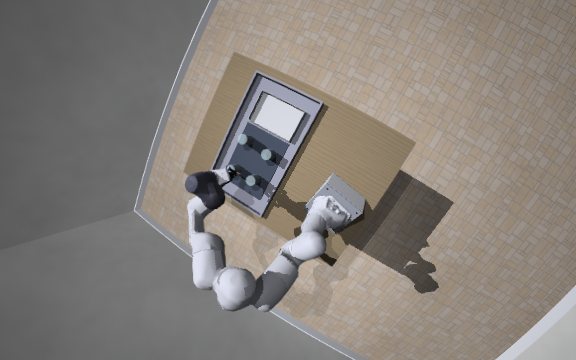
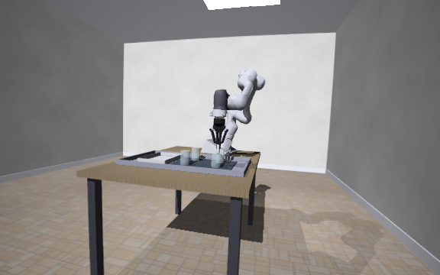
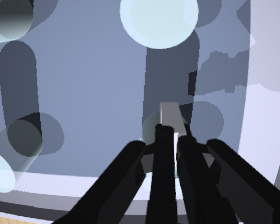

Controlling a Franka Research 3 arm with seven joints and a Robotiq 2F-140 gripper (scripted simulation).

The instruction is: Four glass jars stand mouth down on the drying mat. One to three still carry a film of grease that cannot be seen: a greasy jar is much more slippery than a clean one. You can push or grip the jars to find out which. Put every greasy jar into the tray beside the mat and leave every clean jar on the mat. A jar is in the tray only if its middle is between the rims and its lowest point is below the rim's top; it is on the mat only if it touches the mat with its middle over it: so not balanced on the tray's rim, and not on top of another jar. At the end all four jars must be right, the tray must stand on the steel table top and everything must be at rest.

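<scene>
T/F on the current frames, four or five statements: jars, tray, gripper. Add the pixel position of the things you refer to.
1. All four glass jars (image 1: 267,154) (image 2: 185,157) (image 3: 159,20) are on the drying mat (image 1: 274,142) (image 3: 91,75). True.
2. One jar is in the tray (image 1: 278,116) (image 2: 159,159). False: the tray holds no jar.
3. The gripper (image 1: 233,172) (image 2: 218,147) (image 3: 168,115) is shut. True.
4. The gripper is over the tray. False: it is at the mat's end away from the tray.
5. The tray is white inside. True.
</scene>
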